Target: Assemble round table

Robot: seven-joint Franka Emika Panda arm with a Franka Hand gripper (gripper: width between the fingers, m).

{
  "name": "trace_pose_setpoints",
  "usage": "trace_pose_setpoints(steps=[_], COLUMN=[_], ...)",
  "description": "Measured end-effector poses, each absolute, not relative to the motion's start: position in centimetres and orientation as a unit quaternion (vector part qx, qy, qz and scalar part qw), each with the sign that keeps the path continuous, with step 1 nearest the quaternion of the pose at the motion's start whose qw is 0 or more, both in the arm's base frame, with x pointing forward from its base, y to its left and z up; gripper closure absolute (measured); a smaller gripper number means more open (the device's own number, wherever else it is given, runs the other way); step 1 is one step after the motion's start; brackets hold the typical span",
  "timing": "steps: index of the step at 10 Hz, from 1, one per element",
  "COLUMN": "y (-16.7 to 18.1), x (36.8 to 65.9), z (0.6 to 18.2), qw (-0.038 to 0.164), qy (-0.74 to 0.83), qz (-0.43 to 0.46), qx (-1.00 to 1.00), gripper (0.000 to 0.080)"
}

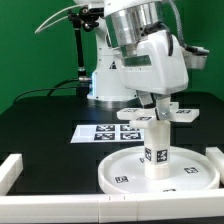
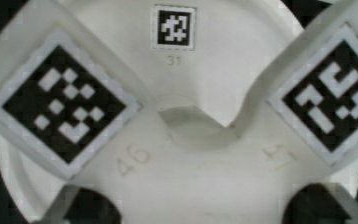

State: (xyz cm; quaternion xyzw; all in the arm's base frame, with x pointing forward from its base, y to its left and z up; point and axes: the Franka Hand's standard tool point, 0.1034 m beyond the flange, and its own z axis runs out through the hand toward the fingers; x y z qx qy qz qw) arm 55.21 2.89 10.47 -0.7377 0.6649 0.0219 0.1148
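Note:
The large rimmed round disc [image 1: 190,172] lies flat on the black table at the front of the exterior view. The short thick cylinder leg [image 1: 156,150] stands upright on its middle. The flat cross-shaped base [image 1: 176,114] sits level at the top of the leg; I cannot tell whether they touch. My gripper [image 1: 150,103] comes down from above and is shut on the base's middle. In the wrist view the base [image 2: 194,140] fills the picture with tagged arms on both sides. The dark fingertips [image 2: 101,205] flank its middle, with my gripper [image 2: 202,205] closed on it.
The marker board [image 1: 100,132] lies flat behind the disc. White border blocks stand at the exterior view's left [image 1: 10,170], front [image 1: 60,205] and right [image 1: 214,155]. A black stand [image 1: 80,50] rises at the back beside the arm's base.

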Motion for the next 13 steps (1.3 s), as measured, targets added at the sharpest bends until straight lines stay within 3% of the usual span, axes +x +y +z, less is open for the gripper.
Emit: trace_pose_setpoints(steps=[5,9,11,13], y=[2.8,2.8,2.8,2.6], x=[55.3,55.4,55.4,55.8], z=[10.4,10.5,10.5,12.2], qw=[0.114,0.113,0.113,0.134], qy=[0.822,0.858,0.852,0.826], qz=[0.042,0.054,0.053,0.052], qx=[-0.557,-0.498,-0.509,-0.545], gripper=[0.0353,0.0353,0.0175,0.0153])
